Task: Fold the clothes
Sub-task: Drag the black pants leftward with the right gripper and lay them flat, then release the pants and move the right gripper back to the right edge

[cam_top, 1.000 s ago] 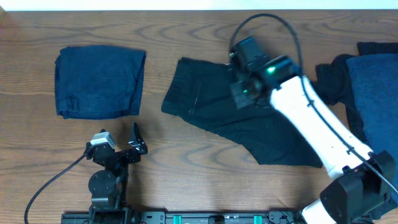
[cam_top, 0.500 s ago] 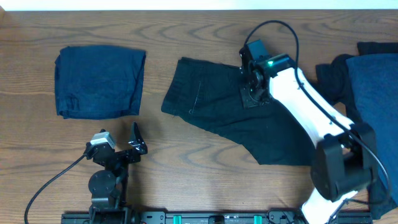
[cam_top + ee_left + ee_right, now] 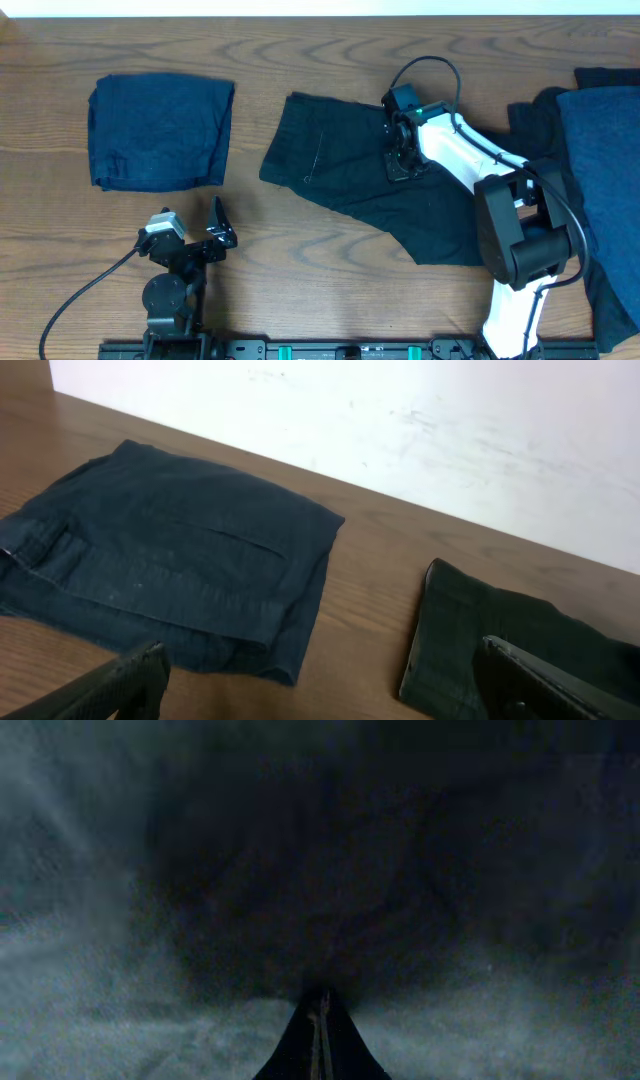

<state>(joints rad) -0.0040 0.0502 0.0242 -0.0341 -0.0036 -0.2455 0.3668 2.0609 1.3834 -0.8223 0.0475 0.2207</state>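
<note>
A black garment [image 3: 330,175] lies spread flat at the table's middle; its left edge shows in the left wrist view [image 3: 460,625]. My right gripper [image 3: 398,165] is pressed down on its upper middle. In the right wrist view the fingers [image 3: 320,1012] are closed together with their tips in the dark cloth [image 3: 320,870], which fills the frame. A folded navy garment [image 3: 160,130] lies at the far left, also in the left wrist view [image 3: 170,565]. My left gripper [image 3: 218,228] rests near the front edge, open and empty [image 3: 320,665].
A heap of dark and navy garments [image 3: 600,140] lies at the right edge, running down to the front right corner. The right arm [image 3: 520,230] arches over the black garment's right part. A cable [image 3: 80,290] runs at the front left. Bare wood separates the folded navy garment from the black one.
The right arm has lowered and folded in, bringing its gripper down onto the black garment. The left arm and the garments have not moved.
</note>
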